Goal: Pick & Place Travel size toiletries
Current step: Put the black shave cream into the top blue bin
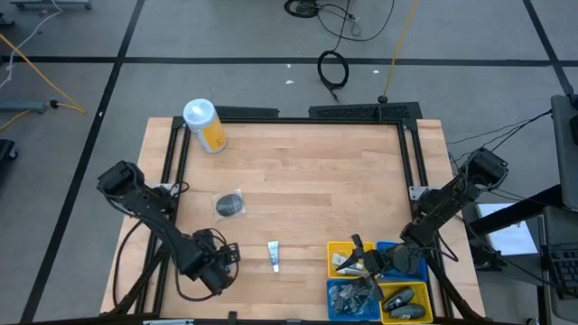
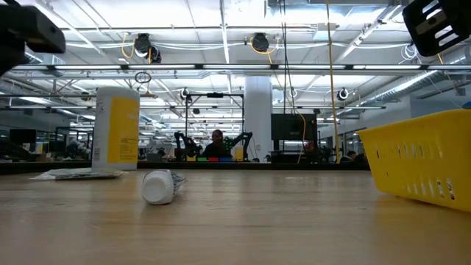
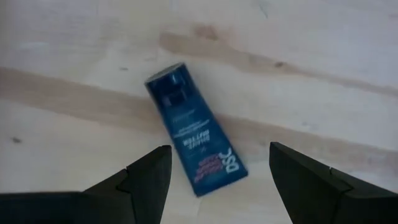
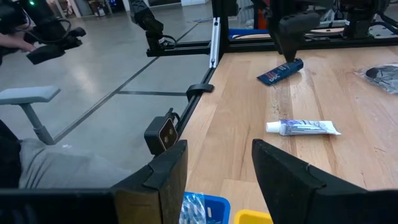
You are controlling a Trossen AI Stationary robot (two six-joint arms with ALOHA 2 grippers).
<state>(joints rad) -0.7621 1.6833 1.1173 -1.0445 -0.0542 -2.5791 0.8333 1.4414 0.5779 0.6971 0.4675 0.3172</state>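
Wooden table, with a cluster of yellow and blue bins at the near right corner and a yellow canister standing far left, not part of the job.

Partly done, judging by the layout: several toiletries already in the bins, grey pieces in one and dark ovals in another, too small to name further. Three left out on the bare wood: a dark item in clear wrap mid-left, a white tube near the front, and a blue tube beside it at front left.

Left gripper poised right above the blue tube, fingers spread wide to either side and not touching it. Likely the pick in hand, grip not yet made.

Right gripper over the bins, fingers apart, nothing between them.

Blue tube: flat on the wood, slanted across the gap between the fingers. Dark glossy body, pale lettering toward the wide crimped end, cap end pointing away. Soft and slim by the look, so probably easy to pinch across its width.
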